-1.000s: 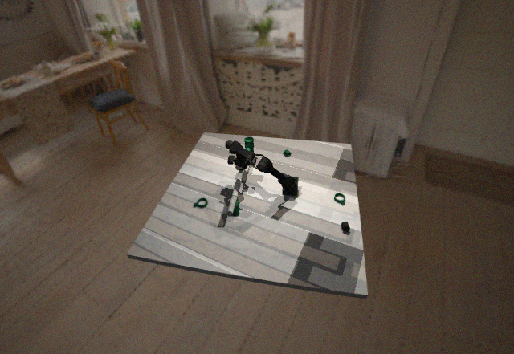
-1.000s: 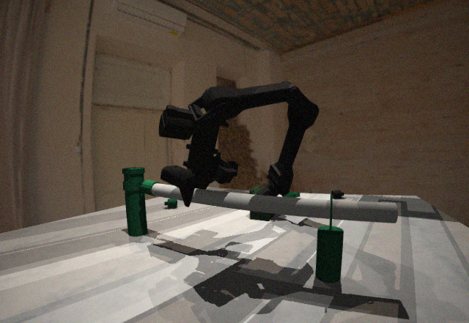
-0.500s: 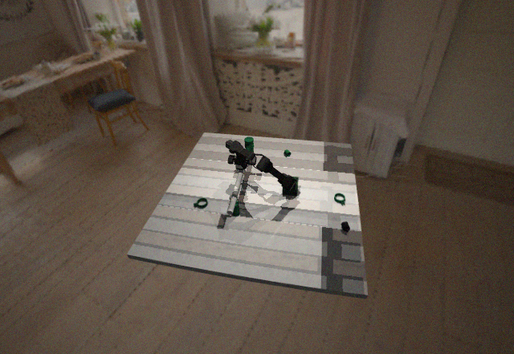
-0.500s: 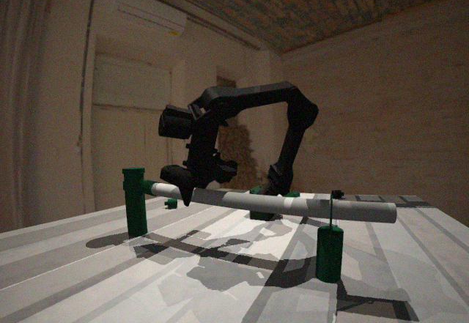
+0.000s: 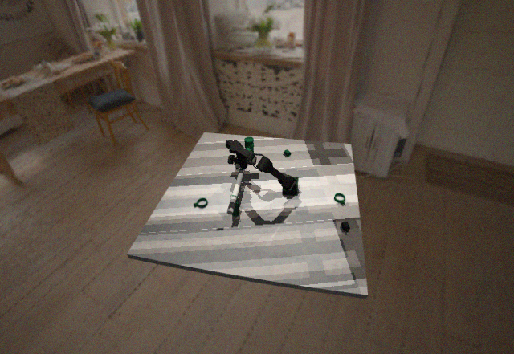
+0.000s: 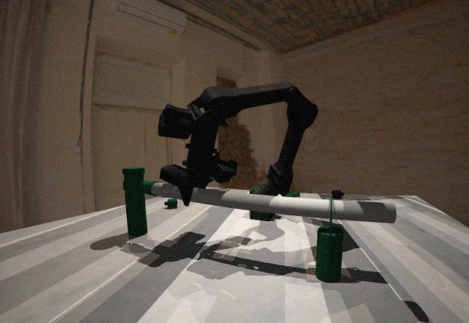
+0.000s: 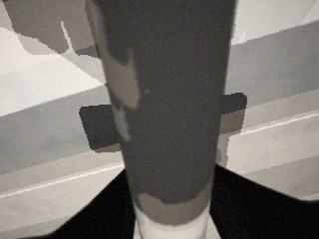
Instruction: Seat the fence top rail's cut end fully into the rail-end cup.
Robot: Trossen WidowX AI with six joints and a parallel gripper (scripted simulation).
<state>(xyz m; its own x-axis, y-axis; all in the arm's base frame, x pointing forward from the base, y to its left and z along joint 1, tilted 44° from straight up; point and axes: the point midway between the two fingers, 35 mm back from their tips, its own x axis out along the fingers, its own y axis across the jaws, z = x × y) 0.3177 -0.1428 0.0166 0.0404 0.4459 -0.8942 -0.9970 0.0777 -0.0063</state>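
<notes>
The grey-white rail [image 5: 237, 186] [image 6: 257, 201] [image 7: 169, 110] runs from the big green post [image 5: 249, 144] [image 6: 135, 213] to the small green post [image 6: 328, 255]. It passes through the loop cap's thin ring [image 6: 330, 209], and its far end sticks out beyond it. The rail's other end meets the green rail-end cup [image 6: 149, 186] with no visible gap; its depth inside is hidden. The brace band [image 6: 128, 186] sits high on the post, just below the post cap [image 6: 133, 171]. My gripper [image 6: 190, 193] [image 7: 164, 167] is shut on the rail near the cup, one finger on each side.
The arm's base [image 5: 290, 186] stands beside the rail's middle. Loose green rings lie on either side, one at the left [image 5: 201, 202] and one at the right [image 5: 339, 198]. A small green fitting [image 5: 287, 152] [image 6: 171, 203] and a small black part [image 5: 344, 226] [image 6: 337, 193] also lie on the table.
</notes>
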